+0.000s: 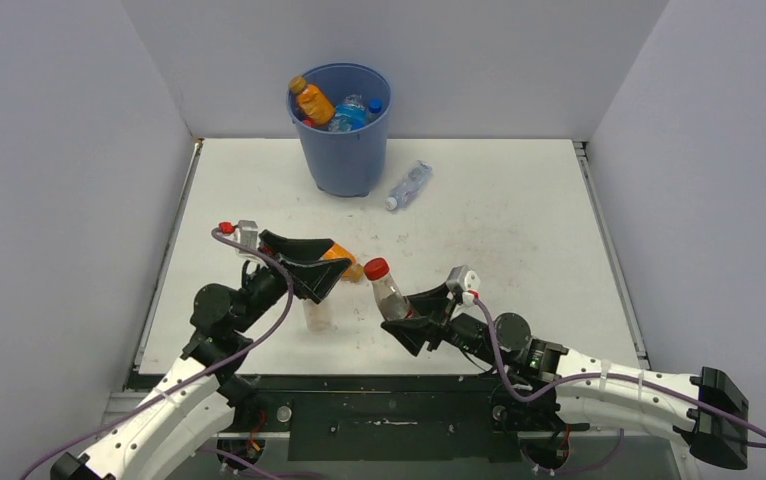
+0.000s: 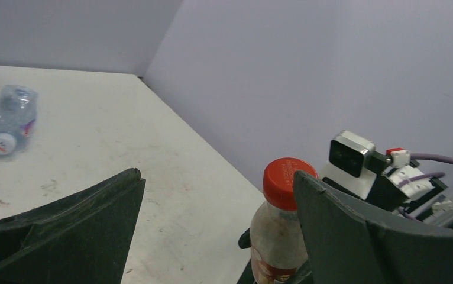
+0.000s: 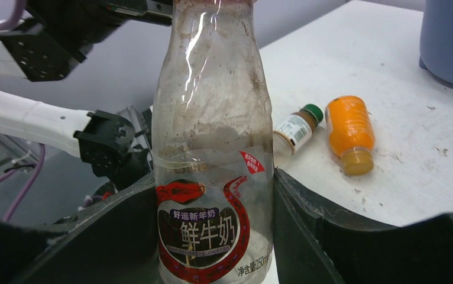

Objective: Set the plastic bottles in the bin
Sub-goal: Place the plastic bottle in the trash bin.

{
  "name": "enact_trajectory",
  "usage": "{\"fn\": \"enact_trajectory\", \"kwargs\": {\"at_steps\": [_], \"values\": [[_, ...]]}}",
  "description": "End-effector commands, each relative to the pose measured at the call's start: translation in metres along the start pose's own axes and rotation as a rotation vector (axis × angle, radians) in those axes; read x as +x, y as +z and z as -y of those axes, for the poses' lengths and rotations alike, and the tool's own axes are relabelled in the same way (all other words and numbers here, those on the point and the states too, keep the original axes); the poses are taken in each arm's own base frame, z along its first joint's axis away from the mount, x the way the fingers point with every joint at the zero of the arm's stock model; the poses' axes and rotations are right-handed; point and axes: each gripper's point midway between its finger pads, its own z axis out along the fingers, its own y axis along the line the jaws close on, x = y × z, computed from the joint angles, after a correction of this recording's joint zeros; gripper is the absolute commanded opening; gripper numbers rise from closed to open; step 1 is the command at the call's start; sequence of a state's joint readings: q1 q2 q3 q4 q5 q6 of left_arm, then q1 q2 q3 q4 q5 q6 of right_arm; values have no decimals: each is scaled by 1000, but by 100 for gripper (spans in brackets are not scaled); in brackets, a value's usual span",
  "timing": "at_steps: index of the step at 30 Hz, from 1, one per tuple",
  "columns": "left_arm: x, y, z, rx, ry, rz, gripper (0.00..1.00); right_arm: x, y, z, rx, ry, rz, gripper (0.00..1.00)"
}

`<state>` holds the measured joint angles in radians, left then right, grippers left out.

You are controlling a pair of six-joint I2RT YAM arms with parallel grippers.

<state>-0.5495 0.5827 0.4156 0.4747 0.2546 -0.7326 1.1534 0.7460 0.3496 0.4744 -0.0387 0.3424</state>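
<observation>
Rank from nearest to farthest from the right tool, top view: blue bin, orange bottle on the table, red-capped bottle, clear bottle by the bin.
1. red-capped bottle, gripped in the right tool.
2. orange bottle, lying just to its left.
3. clear bottle, lying farther back, centre-right.
4. blue bin, at the back, only slightly beyond.

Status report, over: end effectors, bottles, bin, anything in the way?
Left end effector open, empty. Right end effector shut on red-capped bottle. Bin holds bottles; orange bottle, green-capped bottle, clear bottle loose on table. Left end effector close beside route to bin.
</observation>
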Motion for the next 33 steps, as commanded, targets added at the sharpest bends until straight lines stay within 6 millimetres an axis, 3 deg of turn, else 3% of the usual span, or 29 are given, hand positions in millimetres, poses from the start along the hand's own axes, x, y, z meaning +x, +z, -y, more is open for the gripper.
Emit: {"fn": "enact_trajectory", "kwargs": {"at_steps": [1, 17, 21, 24, 26, 28, 33], "values": [[-17, 3, 58, 272, -66, 22, 96, -46, -1, -26, -125, 59, 218, 25], [18, 24, 89, 378, -62, -114, 100, -32, 8, -22, -109, 39, 153, 25], [17, 31, 93, 385, -48, -118, 86, -26, 11, -22, -109, 34, 129, 25], [18, 34, 95, 392, -48, -131, 67, -26, 11, -21, -105, 35, 125, 25], [21, 34, 97, 403, -54, -149, 59, -27, 11, -21, -100, 33, 127, 25], [25, 35, 96, 403, -65, -163, 58, -28, 10, -20, -96, 31, 131, 26], [34, 35, 95, 397, -89, -196, 69, -31, 8, -20, -94, 34, 149, 26]]}}
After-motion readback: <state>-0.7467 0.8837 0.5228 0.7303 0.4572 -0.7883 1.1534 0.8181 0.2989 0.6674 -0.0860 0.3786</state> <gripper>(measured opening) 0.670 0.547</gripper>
